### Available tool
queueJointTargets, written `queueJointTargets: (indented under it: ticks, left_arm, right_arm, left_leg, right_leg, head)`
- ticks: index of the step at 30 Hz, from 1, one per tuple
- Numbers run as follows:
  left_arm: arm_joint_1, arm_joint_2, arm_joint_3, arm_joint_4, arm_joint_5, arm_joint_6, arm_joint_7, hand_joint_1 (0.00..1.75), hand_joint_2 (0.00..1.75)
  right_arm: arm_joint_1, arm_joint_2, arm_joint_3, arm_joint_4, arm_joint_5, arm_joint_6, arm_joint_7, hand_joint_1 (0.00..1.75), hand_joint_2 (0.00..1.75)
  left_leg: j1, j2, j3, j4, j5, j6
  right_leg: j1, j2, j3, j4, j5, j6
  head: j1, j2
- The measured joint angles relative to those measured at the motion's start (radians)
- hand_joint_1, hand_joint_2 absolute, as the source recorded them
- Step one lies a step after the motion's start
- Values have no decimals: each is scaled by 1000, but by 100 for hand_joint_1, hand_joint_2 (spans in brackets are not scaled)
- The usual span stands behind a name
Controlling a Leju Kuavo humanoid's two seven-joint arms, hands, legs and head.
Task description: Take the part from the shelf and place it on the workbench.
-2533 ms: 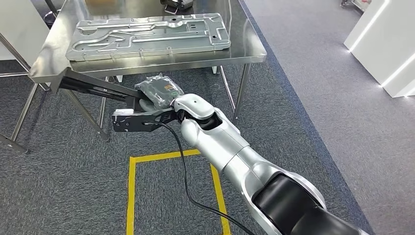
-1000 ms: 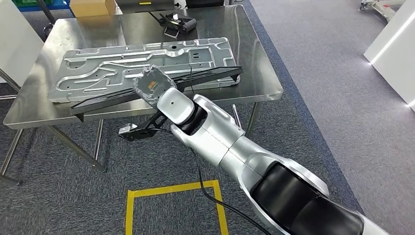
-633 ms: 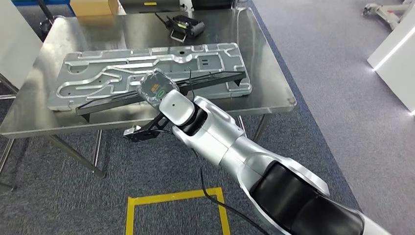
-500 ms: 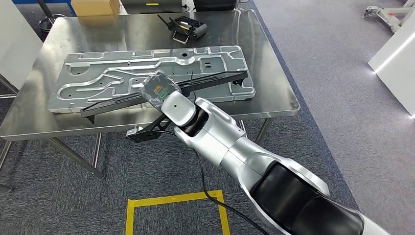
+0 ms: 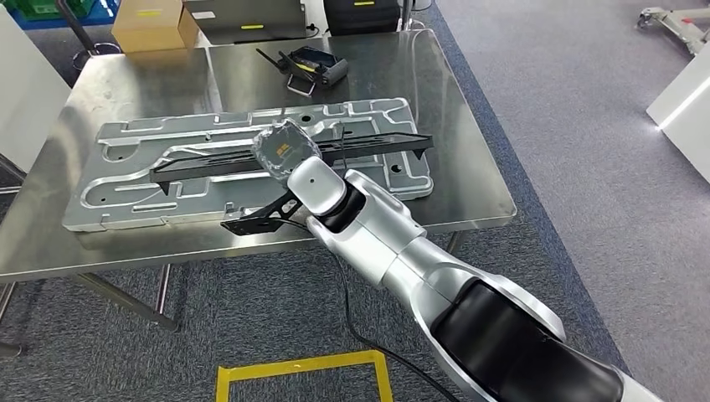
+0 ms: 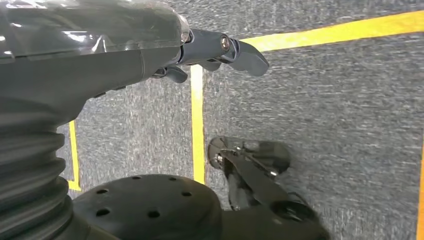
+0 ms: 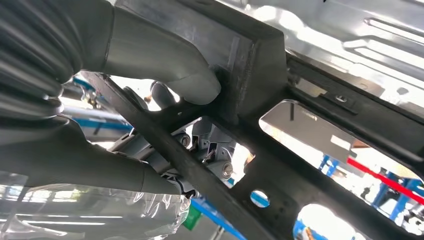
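Observation:
The part is a long black metal frame (image 5: 368,146). It stretches lengthwise over the grey aluminium plate (image 5: 126,193) that lies on the steel workbench (image 5: 469,167). I cannot tell whether it touches the plate. My right hand (image 5: 285,149), wrapped in clear plastic, grips the frame near its middle. In the right wrist view the thumb (image 7: 165,65) presses on a bar of the frame (image 7: 260,65) and the darker fingers (image 7: 210,145) curl behind it. My left hand (image 6: 220,50) hangs over the carpet with nothing in it.
A black controller (image 5: 314,65) and a cardboard box (image 5: 151,23) sit at the far side of the workbench. Bare steel shows to the right of the plate. Yellow tape (image 5: 293,368) marks the carpet in front, and a white cabinet (image 5: 682,100) stands far right.
My right arm has brought the black frame from the table edge to above the plate. The camera has also moved closer to the bench.

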Motion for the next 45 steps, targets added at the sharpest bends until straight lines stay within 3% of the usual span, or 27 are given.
queueJointTargets:
  ticks: [1, 2, 4, 6, 9, 11, 15, 16, 17, 19, 21, 24, 29, 33, 45]
  left_arm:
    - [0, 0, 0, 0, 1, 0, 0, 0, 175]
    - [0, 1, 0, 0, 1, 0, 1, 0, 175]
    - [2, 1, 0, 0, 2, 0, 2, 0, 175]
    - [4, 2, 0, 0, 2, 0, 2, 0, 175]
    - [3, 2, 0, 0, 3, 0, 0, 0, 175]
    - [4, 2, 0, 0, 4, 0, -1, 0, 175]
    - [3, 2, 1, 0, 6, 2, 0, 0, 175]
    - [3, 2, 1, 0, 6, 3, 1, 0, 175]
    - [3, 2, 1, 0, 6, 3, 1, 0, 175]
    - [4, 1, 1, 0, 6, 3, 2, 0, 175]
    - [3, 0, 2, 0, 5, 2, 2, 0, 175]
    - [0, -1, 2, 0, 5, 1, 2, 0, 175]
    - [-1, -1, 2, 0, 5, 4, 6, 0, 175]
    - [-1, 0, 2, 0, 5, 9, 14, 0, 175]
    - [-1, 1, 3, 0, 3, 15, 17, 0, 175]
  right_arm:
    - [6, 0, -6, -2, 0, 0, 1, 175, 175]
    - [10, 0, -11, -5, 1, 0, 2, 175, 175]
    - [13, 0, -22, -13, 1, -1, 3, 175, 175]
    - [14, 0, -33, -19, 2, -3, 3, 175, 175]
    - [20, 1, -57, -36, 2, -5, -6, 175, 175]
    - [24, 4, -79, -49, 2, -5, -16, 175, 175]
    - [42, 2, -109, -57, 3, -4, -36, 175, 175]
    - [50, 1, -113, -57, 3, -3, -40, 175, 175]
    - [56, 0, -116, -57, 3, -3, -43, 175, 175]
    - [59, 0, -124, -56, 3, -3, -46, 175, 175]
    - [55, 0, -130, -55, 3, -3, -50, 175, 175]
    - [53, 0, -137, -46, 3, -3, -50, 175, 175]
    - [48, 0, -151, -14, 3, -25, -31, 175, 175]
    - [35, -1, -153, 26, 3, -41, -20, 175, 175]
    - [-7, -1, -141, 127, 3, -99, -14, 175, 175]
  left_leg:
    - [0, 0, -15, -2, -4, 1]
    - [0, 1, -14, -37, 18, 3]
    - [-1, 2, 11, -170, 122, 9]
    - [-4, 2, 33, -265, 191, 19]
    - [-5, 0, 45, -281, 194, 37]
    - [-1, 1, 59, -287, 189, 45]
    - [1, -1, 82, -290, 167, 52]
    - [0, -1, 90, -290, 160, 51]
    - [0, -2, 99, -289, 152, 50]
    - [-1, -3, 117, -288, 137, 48]
    - [-3, -3, 125, -288, 127, 43]
    - [-4, -1, 124, -284, 117, 39]
    - [-4, 1, 128, -291, 114, 39]
    - [-3, 1, 129, -296, 116, 31]
    - [-4, 1, 129, -294, 119, 25]
  right_leg:
    - [0, 1, 13, 0, -11, 1]
    - [0, 3, 26, 1, -22, 2]
    - [1, 5, 53, 5, -46, 8]
    - [4, 6, 66, 10, -67, 17]
    - [5, 7, 71, 15, -83, 35]
    - [3, 3, 50, 63, -96, 47]
    - [-7, -1, -103, 296, -178, 63]
    - [-8, -1, -125, 309, -172, 64]
    - [-9, -2, -130, 286, -143, 62]
    - [-6, -2, -99, 156, -36, 52]
    - [2, -4, -69, 50, 22, 38]
    - [5, -2, -61, 20, 31, 39]
    - [7, 1, -62, 21, 29, 32]
    - [7, 1, -63, 22, 28, 29]
    - [7, 0, -61, 23, 32, 26]
  head:
    - [0, 0]
    - [0, 0]
    - [0, 0]
    - [0, 0]
    - [0, 0]
    - [0, 0]
    - [0, 0]
    - [0, 0]
    - [0, 0]
    - [0, 0]
    - [0, 0]
    - [1, 0]
    - [1, 0]
    - [1, 0]
    - [1, 0]
